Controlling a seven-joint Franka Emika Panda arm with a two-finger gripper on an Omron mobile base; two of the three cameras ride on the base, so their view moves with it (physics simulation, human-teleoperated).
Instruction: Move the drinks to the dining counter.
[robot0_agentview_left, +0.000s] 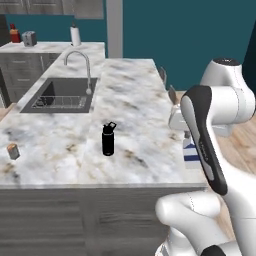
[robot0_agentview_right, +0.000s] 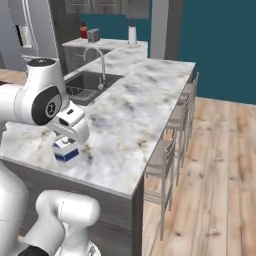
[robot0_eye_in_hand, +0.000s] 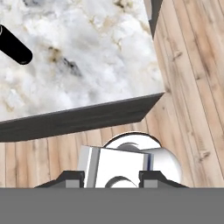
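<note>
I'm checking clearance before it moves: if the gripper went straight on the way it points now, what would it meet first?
The blue-and-white carton: it already sits between the fingertips of the gripper. Beyond it would likely come the dining counter near its edge, though depth there is unclear.

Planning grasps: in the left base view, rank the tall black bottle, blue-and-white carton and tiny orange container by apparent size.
1. Tall black bottle.
2. Blue-and-white carton, partly hidden by the arm, so unsure.
3. Tiny orange container.

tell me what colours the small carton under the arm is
White on top with a dark blue band low down; the carton shows best in the right base view.
</note>
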